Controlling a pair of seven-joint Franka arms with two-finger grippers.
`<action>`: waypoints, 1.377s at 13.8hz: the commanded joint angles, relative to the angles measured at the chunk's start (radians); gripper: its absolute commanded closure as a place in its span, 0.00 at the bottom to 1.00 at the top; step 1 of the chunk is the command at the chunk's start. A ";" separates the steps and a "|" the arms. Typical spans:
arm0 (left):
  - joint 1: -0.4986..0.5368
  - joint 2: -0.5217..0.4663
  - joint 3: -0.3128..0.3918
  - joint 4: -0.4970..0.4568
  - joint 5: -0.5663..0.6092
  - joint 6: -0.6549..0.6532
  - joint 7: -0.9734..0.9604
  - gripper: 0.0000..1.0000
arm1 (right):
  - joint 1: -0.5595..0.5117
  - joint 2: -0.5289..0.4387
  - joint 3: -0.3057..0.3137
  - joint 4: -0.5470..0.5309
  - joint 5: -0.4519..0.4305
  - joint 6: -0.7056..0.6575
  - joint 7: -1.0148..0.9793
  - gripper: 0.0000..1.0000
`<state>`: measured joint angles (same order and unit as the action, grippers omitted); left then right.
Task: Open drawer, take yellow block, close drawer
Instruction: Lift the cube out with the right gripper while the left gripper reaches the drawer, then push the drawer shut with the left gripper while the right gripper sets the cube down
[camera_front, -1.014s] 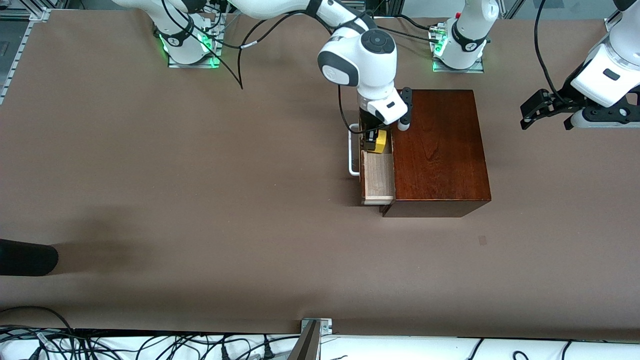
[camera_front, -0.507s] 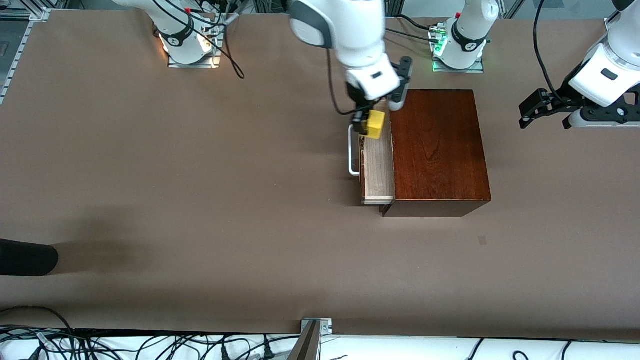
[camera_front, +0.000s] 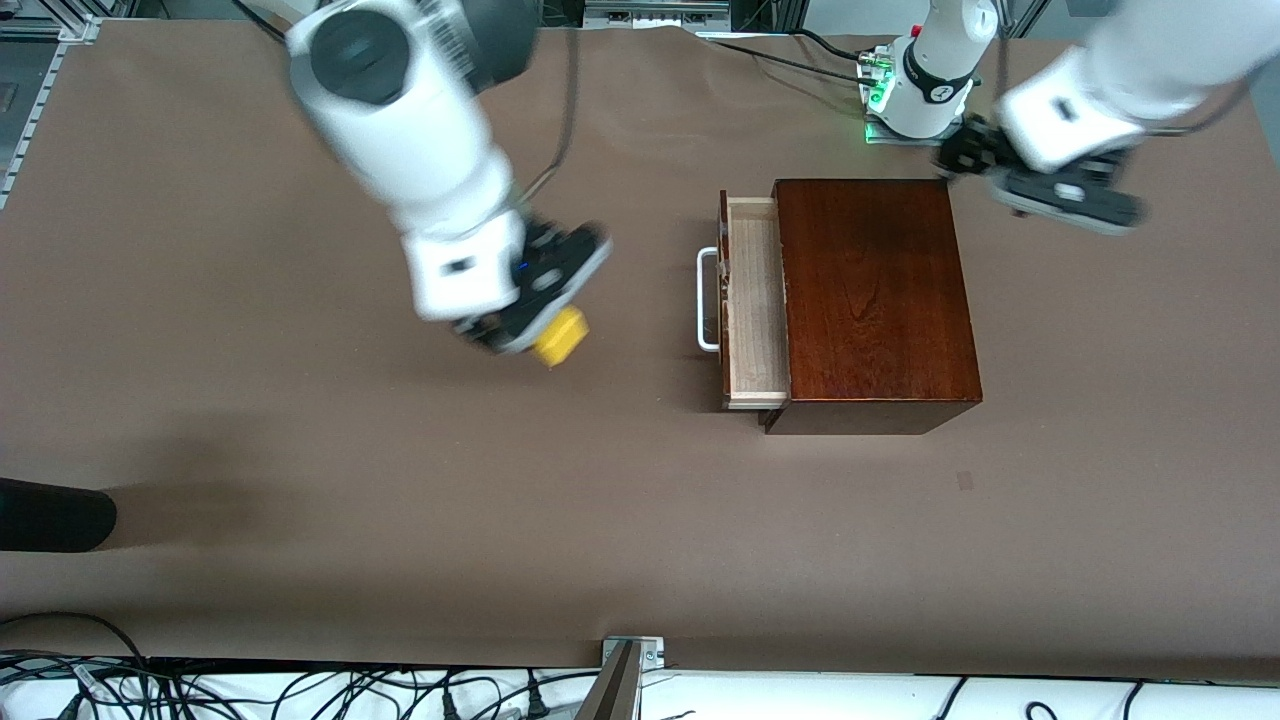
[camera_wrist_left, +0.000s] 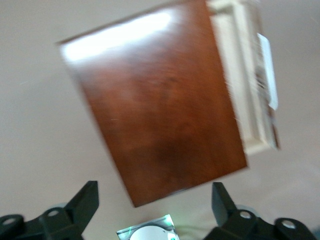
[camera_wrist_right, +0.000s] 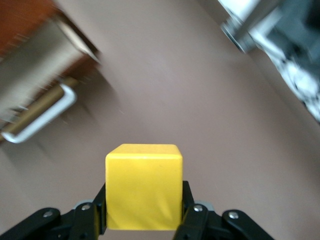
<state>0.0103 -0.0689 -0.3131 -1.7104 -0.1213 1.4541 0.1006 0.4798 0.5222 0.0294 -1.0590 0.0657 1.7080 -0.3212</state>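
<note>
The drawer (camera_front: 752, 305) stands pulled out of the dark wooden box (camera_front: 872, 300), white bar handle (camera_front: 706, 300) toward the right arm's end of the table; its pale interior shows nothing inside. The right gripper (camera_front: 530, 335) is clamped on the yellow block (camera_front: 560, 336), up over bare table (camera_front: 300, 420) well apart from the drawer. The left gripper (camera_wrist_left: 155, 197) hovers with fingers spread over the box's edge farthest from the front camera, holding nothing.

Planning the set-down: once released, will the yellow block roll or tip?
Probably neither: the yellow block is a flat-faced cube. It looks rigid, undented between the right gripper jaws. Its smooth faces might slip slightly.
</note>
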 joint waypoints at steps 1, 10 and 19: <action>0.000 0.098 -0.146 0.052 -0.090 -0.032 0.064 0.00 | -0.160 -0.201 0.012 -0.382 0.115 0.090 0.017 1.00; -0.226 0.537 -0.325 0.261 0.133 0.274 0.384 0.00 | -0.340 -0.232 -0.057 -0.981 0.091 0.598 0.091 1.00; -0.308 0.687 -0.317 0.150 0.473 0.399 0.511 0.00 | -0.339 -0.091 -0.075 -1.084 0.091 0.854 0.162 1.00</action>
<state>-0.3162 0.6399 -0.6309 -1.5271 0.3263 1.8617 0.5786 0.1401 0.4293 -0.0444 -2.1311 0.1725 2.5313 -0.1855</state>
